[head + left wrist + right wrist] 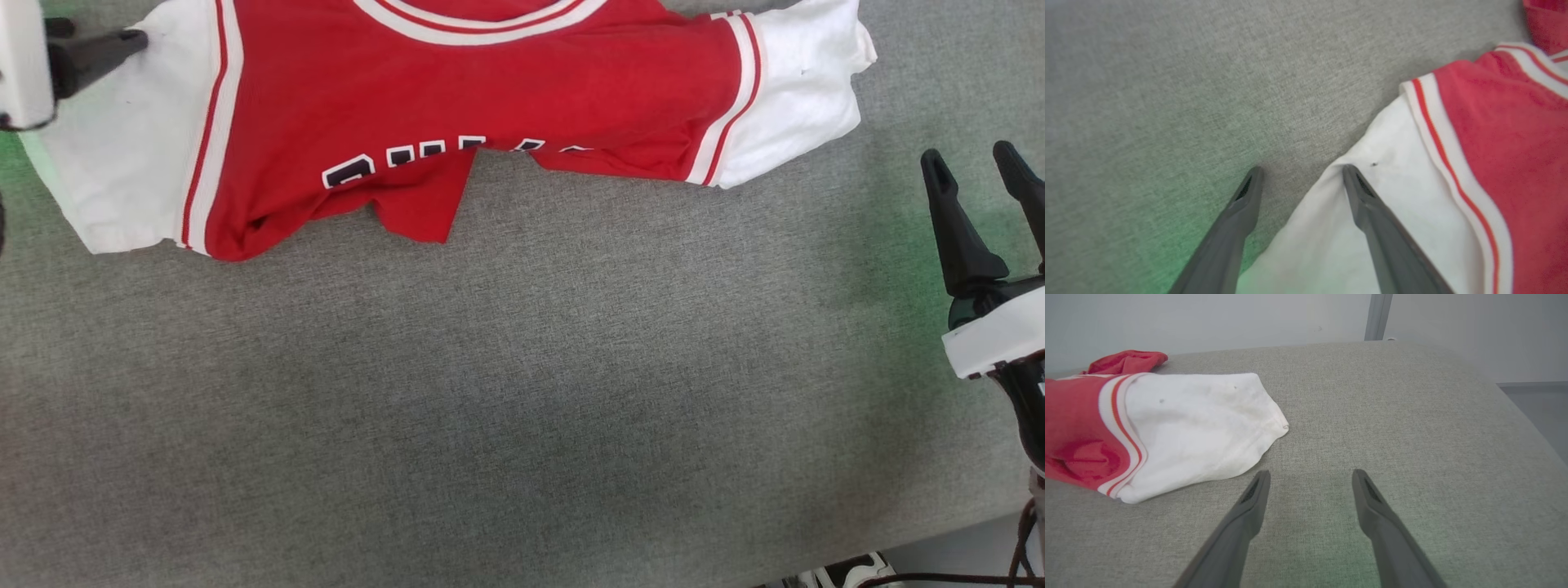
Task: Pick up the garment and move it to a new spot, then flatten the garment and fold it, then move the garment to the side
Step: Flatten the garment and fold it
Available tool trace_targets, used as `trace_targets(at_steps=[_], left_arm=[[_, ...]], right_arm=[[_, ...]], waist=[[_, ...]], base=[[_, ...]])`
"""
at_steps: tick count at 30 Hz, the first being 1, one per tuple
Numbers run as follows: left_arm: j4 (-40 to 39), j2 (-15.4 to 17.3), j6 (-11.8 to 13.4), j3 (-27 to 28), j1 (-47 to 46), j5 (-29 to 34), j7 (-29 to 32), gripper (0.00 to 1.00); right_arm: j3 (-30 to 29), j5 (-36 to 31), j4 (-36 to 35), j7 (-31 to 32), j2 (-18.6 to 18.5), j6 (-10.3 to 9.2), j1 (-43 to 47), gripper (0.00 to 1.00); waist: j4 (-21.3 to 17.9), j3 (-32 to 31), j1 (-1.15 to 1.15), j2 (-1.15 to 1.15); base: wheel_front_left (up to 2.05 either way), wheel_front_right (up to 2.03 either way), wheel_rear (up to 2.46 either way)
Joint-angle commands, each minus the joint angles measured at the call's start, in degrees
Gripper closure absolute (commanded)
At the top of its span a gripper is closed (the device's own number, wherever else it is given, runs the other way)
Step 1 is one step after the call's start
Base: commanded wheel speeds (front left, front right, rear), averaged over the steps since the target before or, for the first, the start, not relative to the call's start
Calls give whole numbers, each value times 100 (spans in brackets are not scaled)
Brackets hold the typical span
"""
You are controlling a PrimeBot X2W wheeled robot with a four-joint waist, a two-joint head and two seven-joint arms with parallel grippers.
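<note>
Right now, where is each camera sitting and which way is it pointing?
Head view: from the head, down onto the garment and grey table; left gripper upper left, right gripper right.
Left wrist view: along the left gripper's open fingers, at one white sleeve.
Right wrist view: along the right gripper's open fingers, across the table at the other sleeve.
Shared: all three show the garment.

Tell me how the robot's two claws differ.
The left claw straddles the edge of the red T-shirt, one finger over its white sleeve; the right claw is over grey fabric surface, apart from the shirt. In the head view the left claw points sideways, the right claw upward. Both are open, holding nothing.
</note>
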Motion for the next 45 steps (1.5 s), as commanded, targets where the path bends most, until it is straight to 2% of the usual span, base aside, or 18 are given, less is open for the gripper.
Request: trace_targets(at_steps=[1, 2, 4, 8, 9, 10, 11, 13, 18, 23, 32, 36, 41, 42, 43, 44, 45], left_arm=[[112, -168, 6, -254, 377, -153, 357, 0], [47, -138, 5, -348, 393, -373, 683, 7], [-23, -119, 6, -429, 387, -564, 934, 9], [-290, -135, 5, -537, 377, -776, 1086, 2], [-367, -129, 5, -586, 354, -738, 1047, 7], [-435, -115, 5, -635, 344, -699, 1003, 23], [-468, -107, 5, -685, 332, -681, 975, 52], [-504, -106, 5, -748, 298, -685, 912, 100], [-606, -166, 5, -856, 147, -723, 735, 100], [-711, -294, 5, -1040, 22, -784, 612, 100], [-769, -504, 5, -1388, -208, -952, 425, 100], [-778, -584, 5, -1541, -319, -967, 342, 100], [-782, -652, 5, -1708, -457, -1035, 212, 100], [-779, -658, 5, -1740, -479, -1053, 185, 100], [-773, -660, 5, -1766, -493, -1074, 154, 100], [-773, -660, 5, -1766, -493, -1074, 154, 100], [-770, -660, 5, -1795, -504, -1092, 121, 100]], right_arm=[[4, -27, -41, 43, -21, 0, -14, 0], [-23, -42, -87, 96, -58, 0, -77, 0], [-29, -66, -119, 140, -68, 0, -139, 0], [62, -79, -162, 212, -113, 0, -242, 0], [93, -96, -182, 226, -132, 0, -278, 0], [139, -104, -199, 258, -148, 0, -324, 0], [197, -121, -218, 285, -175, 0, -377, 0], [302, -153, -263, 370, -263, 0, -520, 0], [742, -162, -293, 812, -742, 0, -1160, 0], [1361, 282, 0, 1629, -1361, -1, -2175, 0], [3128, 1351, 702, 3479, -2404, 0, -3554, 0], [3783, 1907, 781, 4057, -2584, 3, -3694, 0], [4260, 2273, 857, 4275, -2698, 16, -3758, 0], [4356, 2307, 887, 4311, -2713, 16, -3752, 31], [4422, 2339, 924, 4303, -2720, 17, -3743, 51], [4422, 2339, 924, 4303, -2720, 17, -3743, 51], [4443, 2370, 994, 4288, -2716, 17, -3731, 73]], waist=[[-1, 21, 0, 0], [21, 34, 0, 0], [53, 47, 0, 0], [118, 89, 0, 0], [129, 102, 0, 0], [137, 118, 0, 0], [144, 130, 0, 0], [155, 156, 0, 0], [250, 251, 0, 0], [443, 337, 0, 0], [714, 457, 0, 0], [771, 491, 0, 0], [801, 526, 0, 0], [803, 530, 0, 0], [804, 532, 0, 0], [804, 532, 0, 0], [803, 531, 0, 0]], base=[[0, 0, 0], [0, 0, 0], [0, 0, 0], [0, 0, 0], [0, 0, 0], [0, 0, 0], [0, 0, 0], [0, 0, 0], [0, 0, 0], [0, 0, 0], [0, 0, 0], [0, 0, 0], [0, 0, 0], [0, 0, 0], [0, 0, 0], [0, 0, 0], [0, 0, 0]])
